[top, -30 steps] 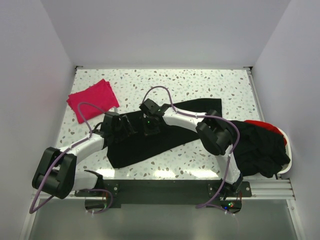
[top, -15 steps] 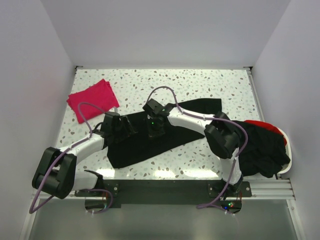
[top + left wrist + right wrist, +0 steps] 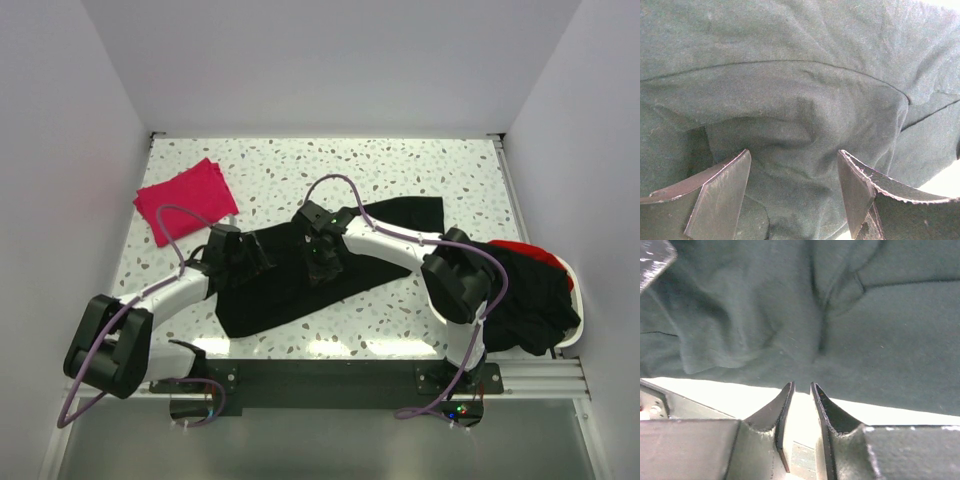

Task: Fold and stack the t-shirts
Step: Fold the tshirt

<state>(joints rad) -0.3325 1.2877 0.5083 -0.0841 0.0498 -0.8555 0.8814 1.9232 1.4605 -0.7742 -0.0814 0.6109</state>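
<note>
White walls close in a pale speckled bench (image 3: pixel 400 165). The large black t-shirt (image 3: pixel 275 295) lies folded into a long, slightly wrinkled strip on the middle of it, running slantwise from the near left to the far right. The pink t-shirt (image 3: pixel 187 200) rests as a small folded rectangle at the far left, well apart. More shirts, black and red, sit heaped in a white tub (image 3: pixel 571 272) at the right edge.

The left pincer (image 3: pixel 794 155) is low over the left part of the black shirt. Its fingers stand wide apart, with a soft bulge of cloth between them, not pinched. The right pincer (image 3: pixel 801 385) is at the shirt's middle. Its fingers are almost together, with only a thin slit, and the tips reach a hem. I cannot tell whether they nip the cloth.

The cloth looks thin, limp and light. I judge it will sag and drag when lifted and will keep no shape. It is not fragile, but a thin layer can slide out of a loose pinch. It would be better to take hold at a seam or hem, where the layers are thicker, and at two well separated points, so that the shirt hangs flat.
</note>
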